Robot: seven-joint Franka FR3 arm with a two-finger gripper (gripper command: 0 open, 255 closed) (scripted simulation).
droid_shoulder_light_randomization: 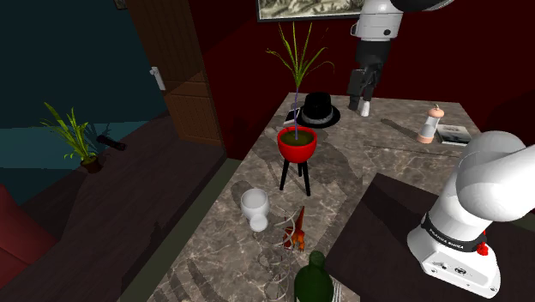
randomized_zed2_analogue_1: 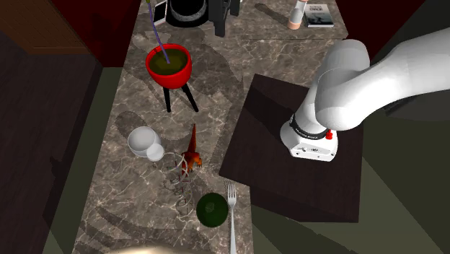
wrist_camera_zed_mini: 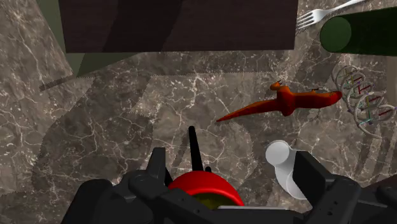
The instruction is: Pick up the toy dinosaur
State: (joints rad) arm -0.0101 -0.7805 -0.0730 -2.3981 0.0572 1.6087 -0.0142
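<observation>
The toy dinosaur (droid_shoulder_light_randomization: 297, 230) is red-orange with a long tail and lies on the marble tabletop between a white cup and my stand. In the second exterior view the dinosaur (randomized_zed2_analogue_1: 192, 153) sits near the stand's corner. My black gripper (droid_shoulder_light_randomization: 363, 101) hangs high over the table's far end, beside a black hat, well away from the dinosaur. In the wrist view the gripper (wrist_camera_zed_mini: 235, 172) is open, its fingers (wrist_camera_zed_mini: 158, 167) standing apart and touching nothing. The dinosaur (wrist_camera_zed_mini: 286, 102) lies far below and ahead of them.
A red pot (droid_shoulder_light_randomization: 297, 144) with a tall plant stands on black legs mid-table. A white cup (droid_shoulder_light_randomization: 255, 206), a wire helix (droid_shoulder_light_randomization: 276, 253), a green bottle (droid_shoulder_light_randomization: 314, 279) and a fork (randomized_zed2_analogue_1: 231, 216) crowd the dinosaur. A black hat (droid_shoulder_light_randomization: 319, 109), a shaker (droid_shoulder_light_randomization: 427, 126) and a book (droid_shoulder_light_randomization: 453, 134) sit far back.
</observation>
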